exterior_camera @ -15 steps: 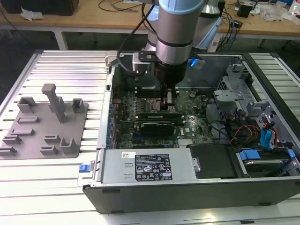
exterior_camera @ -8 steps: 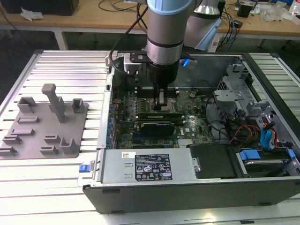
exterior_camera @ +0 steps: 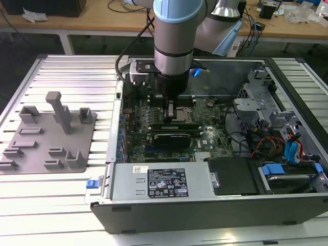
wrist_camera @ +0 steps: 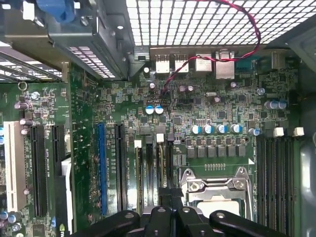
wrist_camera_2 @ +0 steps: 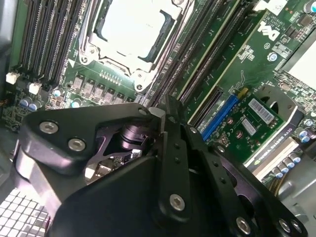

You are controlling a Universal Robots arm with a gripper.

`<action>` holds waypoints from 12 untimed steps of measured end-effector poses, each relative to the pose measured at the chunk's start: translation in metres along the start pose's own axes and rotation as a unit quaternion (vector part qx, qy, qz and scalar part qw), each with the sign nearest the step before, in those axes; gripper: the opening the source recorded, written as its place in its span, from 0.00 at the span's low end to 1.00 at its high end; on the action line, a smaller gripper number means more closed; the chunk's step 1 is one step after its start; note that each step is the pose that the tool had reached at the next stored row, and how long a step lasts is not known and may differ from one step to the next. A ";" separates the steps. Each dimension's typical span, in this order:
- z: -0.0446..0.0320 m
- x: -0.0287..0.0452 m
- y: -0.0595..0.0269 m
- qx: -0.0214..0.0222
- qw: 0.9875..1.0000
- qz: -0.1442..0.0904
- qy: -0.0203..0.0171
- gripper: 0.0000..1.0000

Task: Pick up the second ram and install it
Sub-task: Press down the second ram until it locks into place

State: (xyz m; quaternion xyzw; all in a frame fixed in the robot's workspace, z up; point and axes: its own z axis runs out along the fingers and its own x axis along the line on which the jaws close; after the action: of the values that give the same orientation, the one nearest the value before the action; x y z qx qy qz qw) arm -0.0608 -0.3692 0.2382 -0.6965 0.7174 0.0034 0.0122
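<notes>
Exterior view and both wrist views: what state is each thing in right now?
Computer case: on its side, open.
Gripper: lowered inside the case, by the processor socket.
Processor socket: retention frame closed, no cooler on it.
Memory slots: modules in those between the processor socket and the expansion card; the others look empty.
Expansion card: seated on the board.

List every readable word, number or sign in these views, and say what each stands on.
Nothing can be quoted reliably.
Black label on the metal cover: too small.
White sticker beside it: too small.
White logo on the motherboard: brand mark, left unquoted.
Pale sticker on the expansion card: blurred.
White lettering beside the blue slot: too small.
</notes>
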 end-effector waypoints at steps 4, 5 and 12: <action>0.0017 0.0001 0.0006 0.000 1.000 0.000 0.000 0.08; 0.0018 0.0001 0.0006 0.000 1.000 0.000 0.000 0.08; 0.0062 0.0012 0.0018 0.000 1.000 0.000 0.000 0.08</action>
State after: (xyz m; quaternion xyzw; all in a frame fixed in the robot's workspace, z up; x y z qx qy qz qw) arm -0.0625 -0.3703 0.2320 -0.6966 0.7173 0.0035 0.0122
